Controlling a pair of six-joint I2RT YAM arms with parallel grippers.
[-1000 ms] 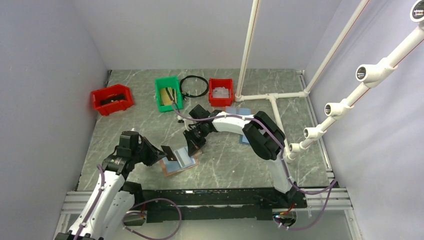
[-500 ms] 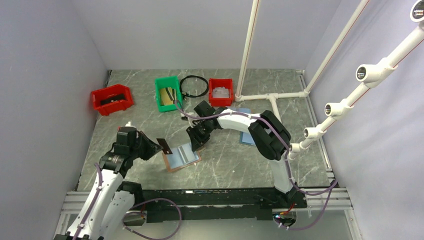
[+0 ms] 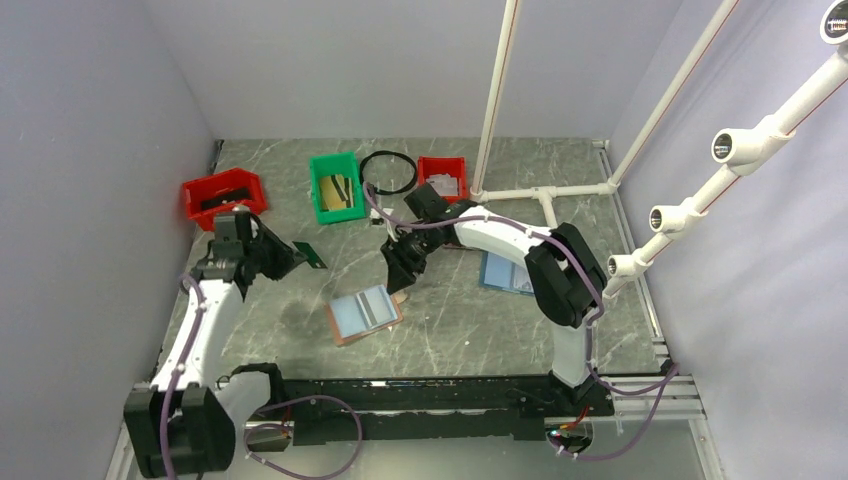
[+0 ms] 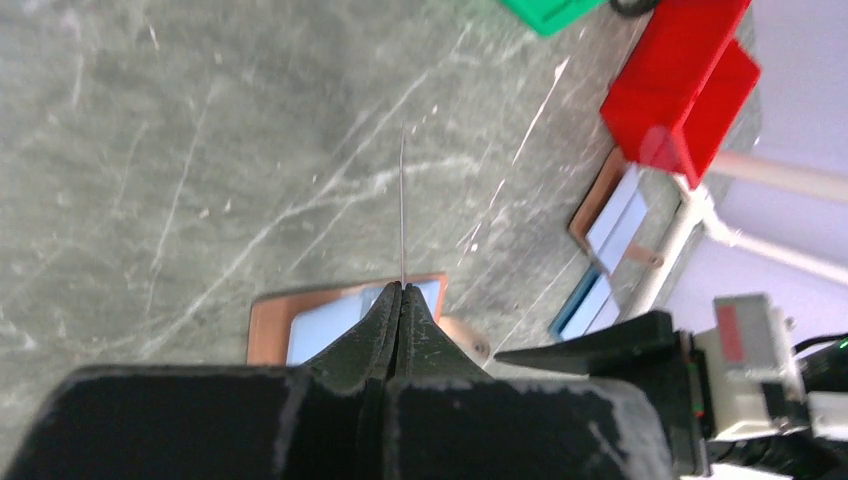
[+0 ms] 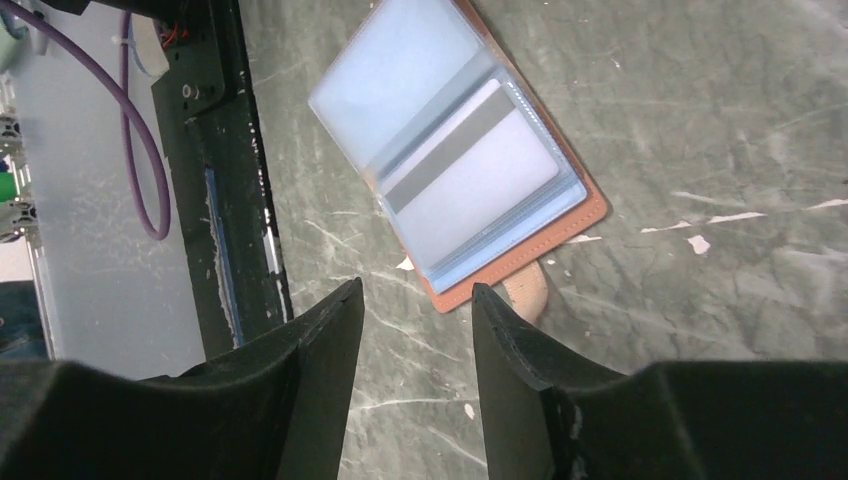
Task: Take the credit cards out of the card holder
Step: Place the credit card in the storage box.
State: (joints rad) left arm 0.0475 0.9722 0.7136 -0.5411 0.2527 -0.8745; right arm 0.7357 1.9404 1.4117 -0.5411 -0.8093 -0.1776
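Note:
The card holder (image 3: pixel 364 314) lies open near the table's front, reddish-brown cover down and pale blue pages up. A pale credit card with a dark stripe (image 5: pixel 470 162) sits in its right pocket page. My left gripper (image 3: pixel 292 256) is shut on a dark credit card (image 3: pixel 311 256) and holds it in the air, back and left of the holder. In the left wrist view that card (image 4: pixel 402 210) is edge-on, a thin line out of the fingertips (image 4: pixel 402 292). My right gripper (image 3: pixel 401 277) is open and empty just behind the holder's side tab (image 5: pixel 525 290).
A red bin (image 3: pixel 224 197) stands at the back left. A green bin (image 3: pixel 337 187), a black cable ring (image 3: pixel 388 172) and a second red bin (image 3: pixel 441 183) stand along the back. A blue-covered holder (image 3: pixel 504 272) lies to the right. White pipes (image 3: pixel 545 190) cross the back right.
My left gripper has carried the dark card away from the holder, back and to the left. My right gripper has drawn back off the holder's right page.

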